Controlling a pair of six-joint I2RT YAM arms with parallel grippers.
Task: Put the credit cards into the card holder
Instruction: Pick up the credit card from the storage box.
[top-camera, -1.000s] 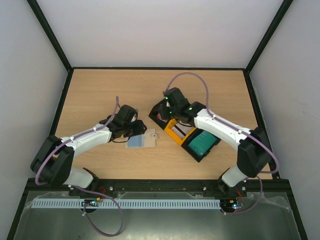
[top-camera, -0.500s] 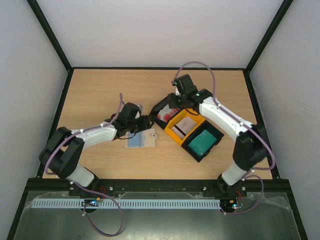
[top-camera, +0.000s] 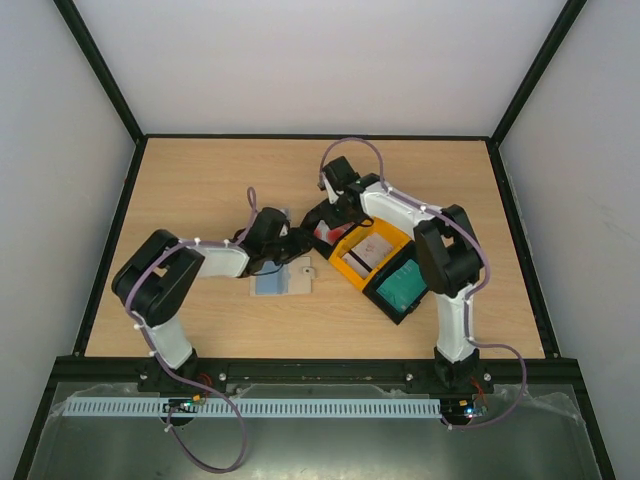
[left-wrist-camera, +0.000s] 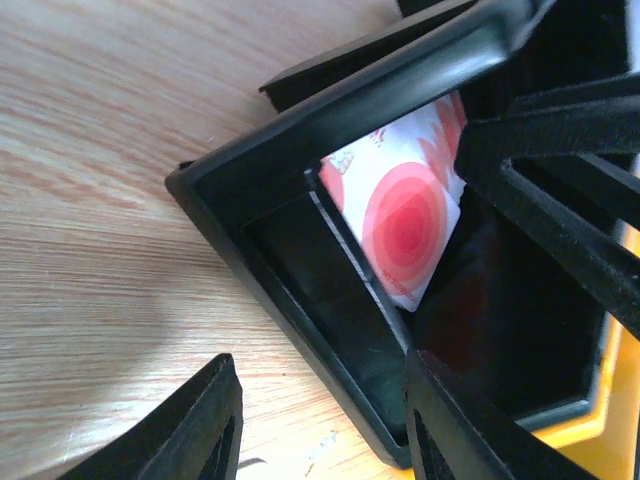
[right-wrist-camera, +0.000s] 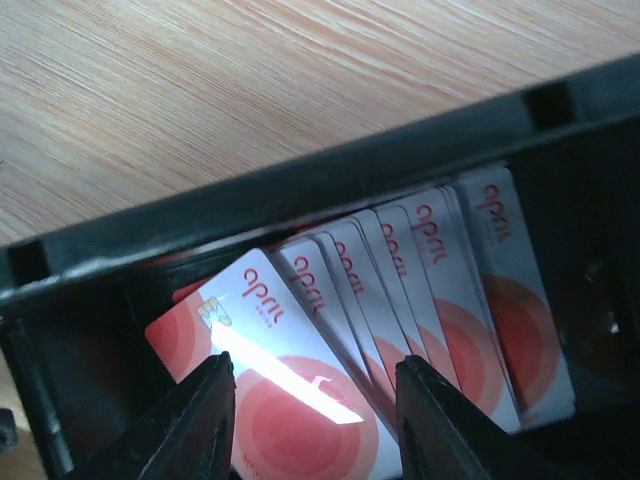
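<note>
Most seems left: credit cards fill the tray's three compartments, while the card holder lies on the surface just left of the tray. The left tool and right tool hover open, empty, at its far compartment

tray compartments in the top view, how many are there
3. The far black compartment holds red-and-white cards; the yellow middle one holds whitish cards; the near black one holds teal cards. None looks hidden.

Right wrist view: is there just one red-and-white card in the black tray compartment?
No, several red-and-white cards lie fanned and overlapping inside the black tray compartment.
</note>
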